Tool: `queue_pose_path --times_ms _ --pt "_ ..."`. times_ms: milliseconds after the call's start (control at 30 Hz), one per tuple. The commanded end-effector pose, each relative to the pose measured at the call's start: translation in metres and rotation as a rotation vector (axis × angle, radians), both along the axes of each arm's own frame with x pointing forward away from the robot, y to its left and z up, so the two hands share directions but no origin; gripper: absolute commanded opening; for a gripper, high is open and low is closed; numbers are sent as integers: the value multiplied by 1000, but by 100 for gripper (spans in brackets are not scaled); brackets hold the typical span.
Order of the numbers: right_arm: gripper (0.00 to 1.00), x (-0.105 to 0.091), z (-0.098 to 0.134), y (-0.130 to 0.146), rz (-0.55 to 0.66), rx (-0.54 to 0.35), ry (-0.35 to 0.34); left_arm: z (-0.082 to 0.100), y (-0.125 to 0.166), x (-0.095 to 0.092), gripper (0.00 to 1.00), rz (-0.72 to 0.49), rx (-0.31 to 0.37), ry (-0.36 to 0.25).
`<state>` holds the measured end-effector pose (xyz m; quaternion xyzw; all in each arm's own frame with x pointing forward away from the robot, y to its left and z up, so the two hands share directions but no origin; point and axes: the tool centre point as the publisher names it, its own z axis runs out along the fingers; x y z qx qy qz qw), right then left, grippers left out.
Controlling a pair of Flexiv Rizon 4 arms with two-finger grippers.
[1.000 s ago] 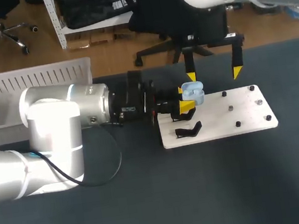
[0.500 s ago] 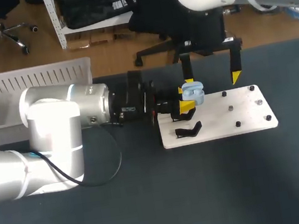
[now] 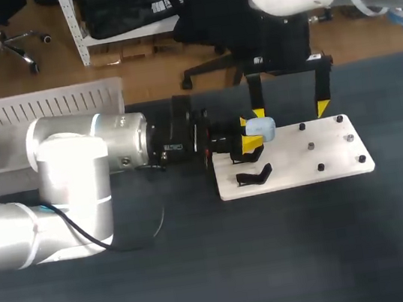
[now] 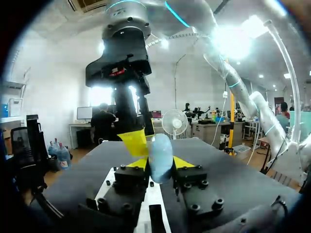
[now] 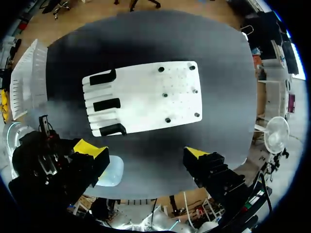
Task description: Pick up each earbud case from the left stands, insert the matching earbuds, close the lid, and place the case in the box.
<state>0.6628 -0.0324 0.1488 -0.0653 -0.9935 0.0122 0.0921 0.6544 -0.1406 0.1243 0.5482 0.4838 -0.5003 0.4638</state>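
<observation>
one pale blue earbud case (image 3: 260, 127) is pinched between the yellow tips of your left gripper (image 3: 248, 135), just above the stand end of the white board (image 3: 324, 159). it looks light, hard and smooth, likely slippery, so grip across its broad sides. your right gripper (image 3: 290, 112) hangs above, spread wide and empty, with the case beside one finger.
</observation>
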Motion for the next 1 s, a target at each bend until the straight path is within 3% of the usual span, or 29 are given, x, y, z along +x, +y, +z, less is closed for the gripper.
queue_pose_path --times_ms 33,300,400,533,800,1000 --pt "100 -7 4 -9 -40 13 -49 -1 0 -1 0 5 -5 -4" --pt "100 -5 31 -34 -259 -61 -225 -1 0 -1 0 5 -5 -4" --pt "100 -4 39 -45 -337 -87 -265 2 14 4 0 40 13 -13" --pt "100 -4 46 -59 -414 -77 -282 9 47 17 0 137 39 -23" --pt "100 -4 46 -59 -414 -77 -282 22 138 51 0 387 130 -34" --pt "100 -4 46 -59 -414 -77 -282 31 202 88 0 618 143 19"
